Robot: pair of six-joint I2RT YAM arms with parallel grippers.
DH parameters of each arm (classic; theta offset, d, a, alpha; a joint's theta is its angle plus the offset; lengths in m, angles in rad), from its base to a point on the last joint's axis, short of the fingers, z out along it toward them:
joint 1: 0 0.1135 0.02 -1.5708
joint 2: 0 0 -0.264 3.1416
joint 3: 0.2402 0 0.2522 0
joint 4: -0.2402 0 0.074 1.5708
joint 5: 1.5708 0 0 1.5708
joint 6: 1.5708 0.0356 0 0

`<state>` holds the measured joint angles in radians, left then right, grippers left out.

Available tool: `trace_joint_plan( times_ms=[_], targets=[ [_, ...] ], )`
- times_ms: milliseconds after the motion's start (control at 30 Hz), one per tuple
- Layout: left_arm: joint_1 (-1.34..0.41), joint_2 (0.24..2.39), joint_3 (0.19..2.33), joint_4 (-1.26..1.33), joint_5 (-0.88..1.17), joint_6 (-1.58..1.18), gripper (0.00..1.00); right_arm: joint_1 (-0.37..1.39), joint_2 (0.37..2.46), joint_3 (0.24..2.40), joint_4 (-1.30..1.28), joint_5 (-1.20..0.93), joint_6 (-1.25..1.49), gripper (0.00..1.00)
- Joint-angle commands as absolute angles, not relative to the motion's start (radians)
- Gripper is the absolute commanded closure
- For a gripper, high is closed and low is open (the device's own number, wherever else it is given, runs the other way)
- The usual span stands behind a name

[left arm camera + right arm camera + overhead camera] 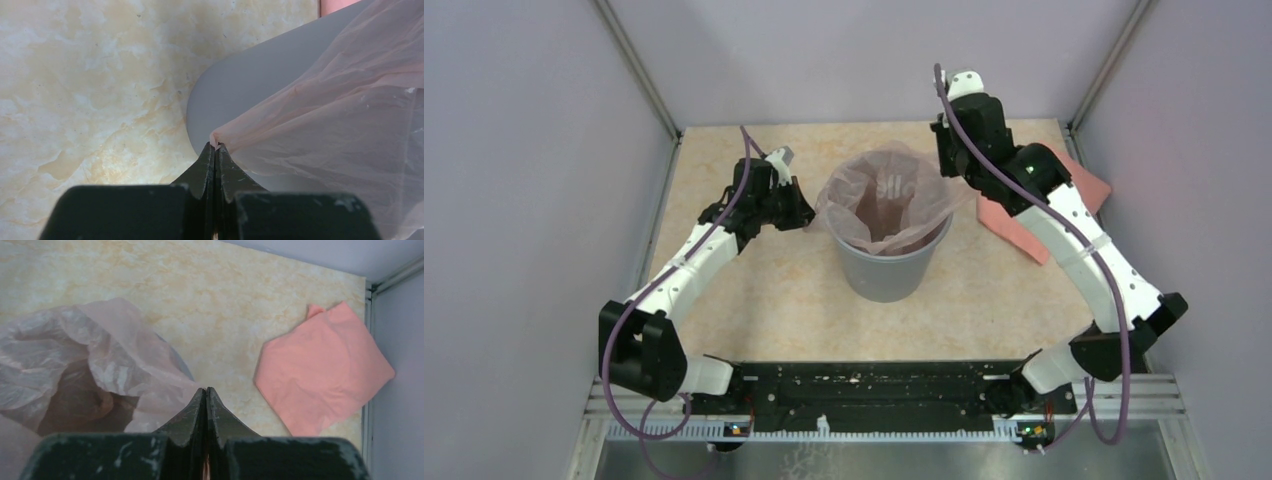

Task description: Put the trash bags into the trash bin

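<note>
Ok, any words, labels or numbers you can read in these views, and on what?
On the trash bag: faint white lettering, seen from the top camera, too small and blurred to read.
On the trash bin: no text visible.
On the salmon-pink folded bundle: no text visible.

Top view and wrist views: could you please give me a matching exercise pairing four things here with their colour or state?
1 bag
2 bin
3 bundle
4 left gripper

a grey, upright
b salmon-pink, folded
c shut on the bag's edge
d translucent pink, draped over the bin's rim

Pairs: 1-d, 2-a, 3-b, 4-c
</note>
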<state>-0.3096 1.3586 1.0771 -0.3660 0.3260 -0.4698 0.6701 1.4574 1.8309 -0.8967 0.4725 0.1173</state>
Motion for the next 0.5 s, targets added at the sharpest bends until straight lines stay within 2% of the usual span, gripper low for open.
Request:
trace_joint_plan(
  times_ms=[0, 233, 467],
  targets=[
    [-0.314, 1.347, 1.102, -0.32, 0.353, -0.473, 1.0, 0.582, 1.5, 1.807, -0.838, 0.504, 0.136, 1.0],
    [-0.322, 1.344, 1.088, -0.312, 0.358, -0.478, 1.0, 0.497, 1.545, 1.744, -0.802, 0.456, 0.195, 1.0],
    [-0.328, 1.343, 1.072, -0.305, 0.36, -0.483, 1.0, 0.466, 1.503, 1.634, -0.796, 0.459, 0.247, 1.0]
  ],
)
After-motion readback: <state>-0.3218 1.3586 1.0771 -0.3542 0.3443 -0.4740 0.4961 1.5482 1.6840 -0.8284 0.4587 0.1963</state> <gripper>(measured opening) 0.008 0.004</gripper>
